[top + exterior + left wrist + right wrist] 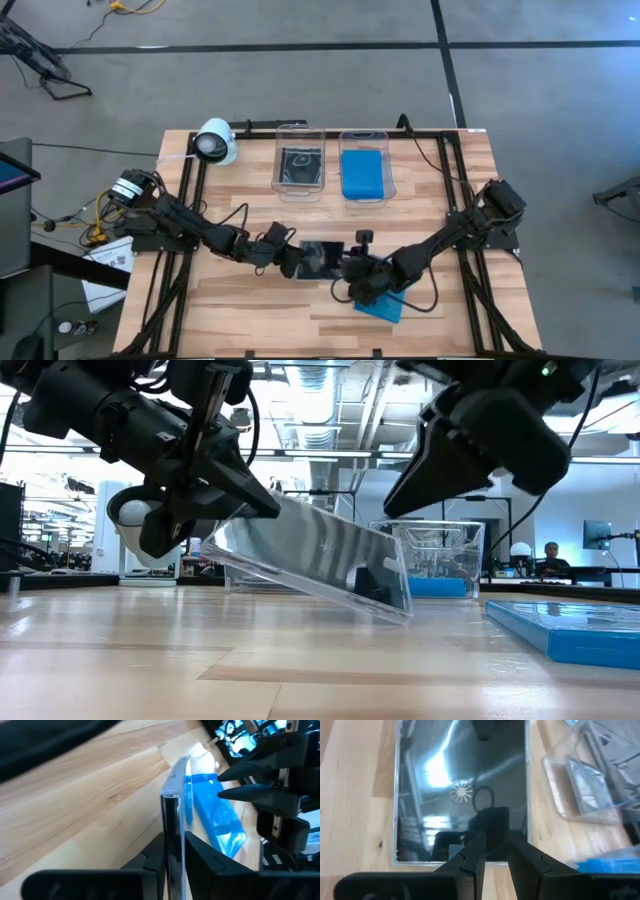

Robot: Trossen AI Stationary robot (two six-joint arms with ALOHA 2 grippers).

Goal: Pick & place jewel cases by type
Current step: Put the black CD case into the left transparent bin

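Observation:
A clear/black jewel case (322,257) with a silver disc sits mid-table. In the low view this case (320,555) slopes down toward the right arm. Its low corner (403,612) is at the tabletop or just above it. My left gripper (295,258) is shut on its raised side. My right gripper (352,268) is open and hovers over the case's opposite edge. In the left wrist view its fingers (225,772) stand apart just beyond the case and touch nothing. A blue jewel case (380,306) lies flat near the front edge. My left gripper (172,865) pinches the clear/black case by its raised edge (172,835), the one facing the table's left. The case stands edge-on between the two fingers. They come in slanting down from the left. The case hangs tilted, its right side low by the table.
Two clear tubs stand at the far side: the left tub (300,185) holds a clear/black case, and the right tub (365,195) holds a blue one. A white round device (215,142) sits at the far left. Black frame rails run along both table sides.

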